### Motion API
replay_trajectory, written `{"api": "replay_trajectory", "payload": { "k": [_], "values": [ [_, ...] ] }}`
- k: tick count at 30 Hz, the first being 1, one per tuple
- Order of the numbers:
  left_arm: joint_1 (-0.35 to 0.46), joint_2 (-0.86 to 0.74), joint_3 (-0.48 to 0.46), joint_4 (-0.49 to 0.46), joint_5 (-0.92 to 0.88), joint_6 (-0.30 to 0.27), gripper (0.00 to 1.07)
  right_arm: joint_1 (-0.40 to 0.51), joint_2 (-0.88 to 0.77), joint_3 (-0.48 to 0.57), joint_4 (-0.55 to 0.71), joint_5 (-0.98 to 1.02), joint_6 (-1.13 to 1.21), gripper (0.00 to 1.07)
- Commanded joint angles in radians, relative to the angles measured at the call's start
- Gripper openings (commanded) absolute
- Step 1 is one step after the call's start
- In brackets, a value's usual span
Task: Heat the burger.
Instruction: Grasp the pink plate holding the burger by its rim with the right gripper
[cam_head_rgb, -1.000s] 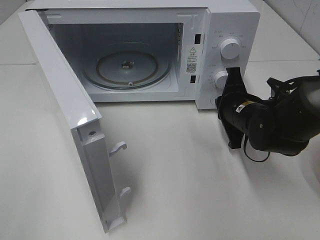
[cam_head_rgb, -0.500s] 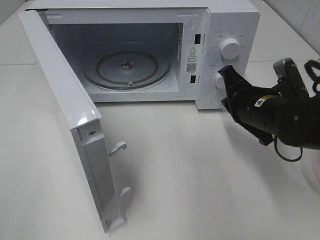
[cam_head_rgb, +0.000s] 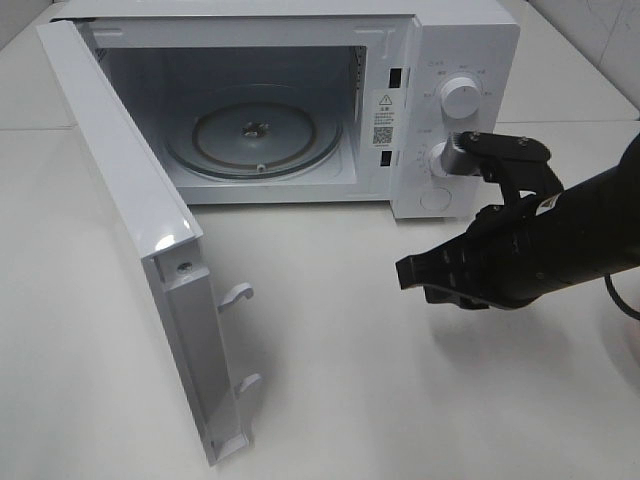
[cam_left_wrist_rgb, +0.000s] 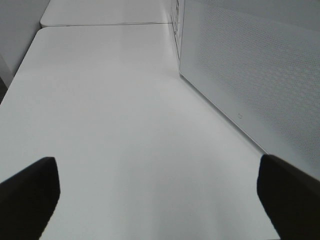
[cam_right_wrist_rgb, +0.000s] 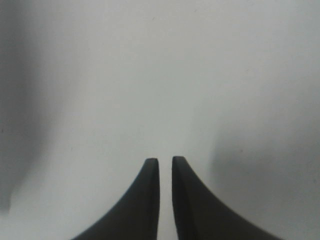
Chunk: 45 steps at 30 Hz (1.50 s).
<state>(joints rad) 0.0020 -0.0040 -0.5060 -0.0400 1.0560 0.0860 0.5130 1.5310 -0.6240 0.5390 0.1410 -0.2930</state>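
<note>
Leftmost, the microwave door (cam_head_rgb: 130, 200) stood swung wide open, the glass turntable (cam_head_rgb: 253, 132) showing inside at upper centre and two knobs (cam_head_rgb: 460, 97) right of it. At lower right the right claw (cam_head_rgb: 405, 272) hovered over the white surface (cam_head_rgb: 400, 400), its fingers all but together, gripping nothing. The left claw (cam_left_wrist_rgb: 157, 165) gaped wide apart. Where the burger lay could not be told.
</note>
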Motion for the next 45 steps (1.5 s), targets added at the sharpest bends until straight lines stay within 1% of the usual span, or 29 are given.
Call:
{"api": "replay_trajectory", "payload": {
  "k": [1,2,3,4,5,6,7,8,9,10,11,12,13,14,15,16,17,18,19,20,22,23,25,26,27,28,31,40,45],
  "values": [
    [-0.001,-0.017,0.000,-0.009,-0.010,0.001,1.05,0.000,-0.010,-0.035,-0.076,0.114,-0.076,0.29],
    [-0.001,-0.017,0.000,-0.009,-0.010,0.001,1.05,0.000,-0.010,-0.042,-0.094,0.112,-0.076,0.38],
    [-0.001,-0.017,0.000,-0.009,-0.010,0.001,1.05,0.000,-0.010,-0.042,-0.094,0.112,-0.076,0.38],
    [-0.001,-0.017,0.000,-0.009,-0.010,0.001,1.05,0.000,-0.010,-0.061,-0.121,0.115,-0.076,0.58],
    [-0.001,-0.017,0.000,-0.009,-0.010,0.001,1.05,0.000,-0.010,-0.068,-0.135,0.122,-0.076,0.68],
    [-0.001,-0.017,0.000,-0.009,-0.010,0.001,1.05,0.000,-0.010,-0.068,-0.135,0.122,-0.076,0.68],
    [-0.001,-0.017,0.000,-0.009,-0.010,0.001,1.05,-0.005,-0.010,-0.089,-0.153,0.154,-0.074,0.91],
    [-0.001,-0.017,0.000,-0.009,-0.010,0.001,1.05,-0.005,-0.010,-0.089,-0.153,0.154,-0.074,0.91],
    [-0.001,-0.017,0.000,-0.009,-0.010,0.001,1.05,-0.034,-0.010,-0.114,-0.167,0.220,-0.065,1.02],
    [-0.001,-0.017,0.000,-0.009,-0.010,0.001,1.05,-0.055,-0.010,-0.128,-0.180,0.269,-0.054,1.01],
    [-0.001,-0.017,0.000,-0.009,-0.010,0.001,1.05,-0.055,-0.010,-0.128,-0.180,0.269,-0.054,1.01],
    [-0.001,-0.017,0.000,-0.009,-0.010,0.001,1.05,-0.098,-0.010,-0.158,-0.228,0.360,-0.005,1.01],
    [-0.001,-0.017,0.000,-0.009,-0.010,0.001,1.05,-0.116,-0.010,-0.171,-0.257,0.411,0.022,1.01],
    [-0.001,-0.017,0.000,-0.009,-0.010,0.001,1.05,-0.116,-0.010,-0.171,-0.257,0.411,0.022,1.01],
    [-0.001,-0.017,0.000,-0.009,-0.010,0.001,1.05,-0.159,-0.010,-0.199,-0.345,0.485,0.093,1.00],
    [-0.001,-0.017,0.000,-0.009,-0.010,0.001,1.05,-0.179,-0.010,-0.209,-0.385,0.516,0.125,1.00],
    [-0.001,-0.017,0.000,-0.009,-0.010,0.001,1.05,-0.179,-0.010,-0.209,-0.385,0.516,0.125,1.00],
    [-0.001,-0.017,0.000,-0.009,-0.010,0.001,1.05,-0.217,-0.010,-0.226,-0.447,0.562,0.168,1.00],
    [-0.001,-0.017,0.000,-0.009,-0.010,0.001,1.05,-0.241,-0.010,-0.233,-0.474,0.580,0.188,1.00],
    [-0.001,-0.017,0.000,-0.009,-0.010,0.001,1.05,-0.241,-0.010,-0.233,-0.474,0.580,0.188,1.00],
    [-0.001,-0.017,0.000,-0.009,-0.010,0.001,1.05,-0.312,-0.010,-0.237,-0.521,0.597,0.232,0.99],
    [-0.001,-0.017,0.000,-0.009,-0.010,0.001,1.05,-0.312,-0.010,-0.237,-0.521,0.597,0.232,0.99],
    [-0.001,-0.017,0.000,-0.009,-0.010,0.001,1.05,-0.375,-0.007,-0.232,-0.552,0.596,0.256,0.97],
    [-0.001,-0.017,0.000,-0.009,-0.010,0.001,1.05,-0.375,-0.007,-0.232,-0.552,0.596,0.256,0.97],
    [-0.001,-0.017,0.000,-0.009,-0.010,0.001,1.05,-0.414,0.001,-0.231,-0.562,0.599,0.266,0.96],
    [-0.001,-0.017,0.000,-0.009,-0.010,0.001,1.05,-0.414,0.001,-0.231,-0.562,0.599,0.266,0.96],
    [-0.001,-0.017,0.000,-0.009,-0.010,0.001,1.05,-0.485,0.062,-0.231,-0.590,0.627,0.269,0.95],
    [-0.001,-0.017,0.000,-0.009,-0.010,0.001,1.05,-0.560,0.162,-0.231,-0.608,0.637,0.270,0.92],
    [-0.001,-0.017,0.000,-0.009,-0.010,0.001,1.05,-0.570,0.191,-0.231,-0.621,0.640,0.269,0.89]
  ]
}}
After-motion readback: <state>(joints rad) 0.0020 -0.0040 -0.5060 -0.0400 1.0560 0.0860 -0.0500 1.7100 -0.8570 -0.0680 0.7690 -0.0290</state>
